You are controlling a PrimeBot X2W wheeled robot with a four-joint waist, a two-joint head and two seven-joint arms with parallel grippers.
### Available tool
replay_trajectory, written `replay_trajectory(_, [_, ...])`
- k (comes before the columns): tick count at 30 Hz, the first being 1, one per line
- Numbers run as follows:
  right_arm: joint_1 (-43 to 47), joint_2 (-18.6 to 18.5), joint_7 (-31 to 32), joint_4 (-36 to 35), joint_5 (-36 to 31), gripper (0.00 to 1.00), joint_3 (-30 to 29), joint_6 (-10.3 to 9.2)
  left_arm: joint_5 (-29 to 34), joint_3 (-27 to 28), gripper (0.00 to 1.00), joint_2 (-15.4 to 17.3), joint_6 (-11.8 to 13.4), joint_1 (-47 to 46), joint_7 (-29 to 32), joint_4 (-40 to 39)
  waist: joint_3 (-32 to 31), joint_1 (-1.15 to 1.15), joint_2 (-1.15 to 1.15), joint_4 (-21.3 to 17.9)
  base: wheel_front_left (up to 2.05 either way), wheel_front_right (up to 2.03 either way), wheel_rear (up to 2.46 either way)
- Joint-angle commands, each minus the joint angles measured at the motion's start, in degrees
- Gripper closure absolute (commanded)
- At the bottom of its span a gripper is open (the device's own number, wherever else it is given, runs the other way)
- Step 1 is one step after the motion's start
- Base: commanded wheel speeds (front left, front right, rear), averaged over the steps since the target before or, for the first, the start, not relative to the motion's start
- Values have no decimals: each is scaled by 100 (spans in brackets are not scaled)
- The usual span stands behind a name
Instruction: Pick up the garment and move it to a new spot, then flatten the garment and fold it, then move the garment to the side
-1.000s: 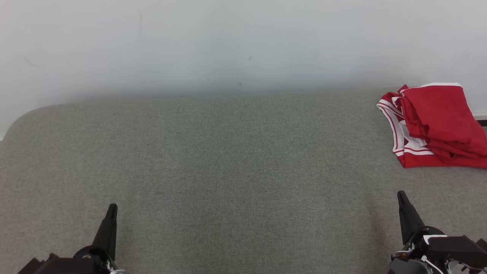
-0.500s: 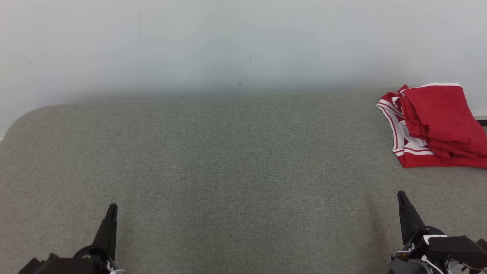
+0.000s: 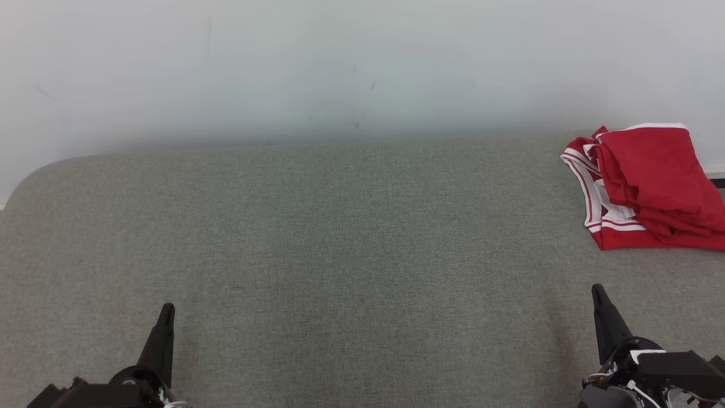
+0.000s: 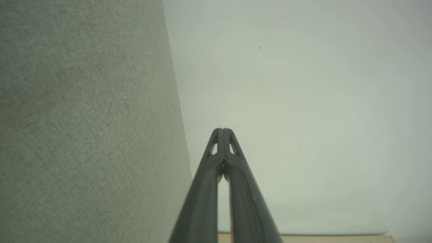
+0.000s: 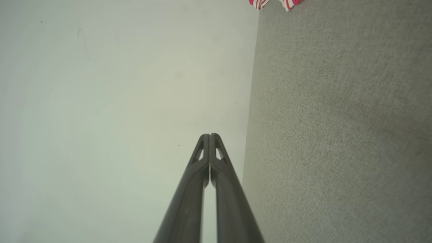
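Note:
The garment (image 3: 651, 187) is red with white stripes along its edges and lies in a loosely folded heap at the far right of the grey fabric surface (image 3: 351, 243); a corner of the garment (image 5: 275, 3) peeks in at the top of the right wrist view. My left gripper (image 3: 167, 309) rests at the lower left, shut and holding nothing, its tips pressed together in the left wrist view (image 4: 222, 130). At the lower right my right gripper (image 3: 596, 289) is also shut and bare, tips meeting in its own view (image 5: 209, 135), well short of the garment.
A pale wall (image 3: 362, 62) rises behind the grey surface. The surface's far left corner (image 3: 34, 175) is rounded. A strip of light wood (image 4: 303, 239) shows at the bottom of the left wrist view.

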Motion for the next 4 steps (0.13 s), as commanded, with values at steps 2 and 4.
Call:
replay_trajectory(2, [-44, 15, 15, -11, -35, 100, -14, -12, -24, 15, 100, 30, -2, -65, 20, 8, 0, 0, 0, 0, 0, 0, 0])
replay_trajectory(4, [-44, 15, 15, -11, -35, 100, -14, -12, -24, 15, 100, 30, -2, -65, 20, 8, 0, 0, 0, 0, 0, 0, 0])
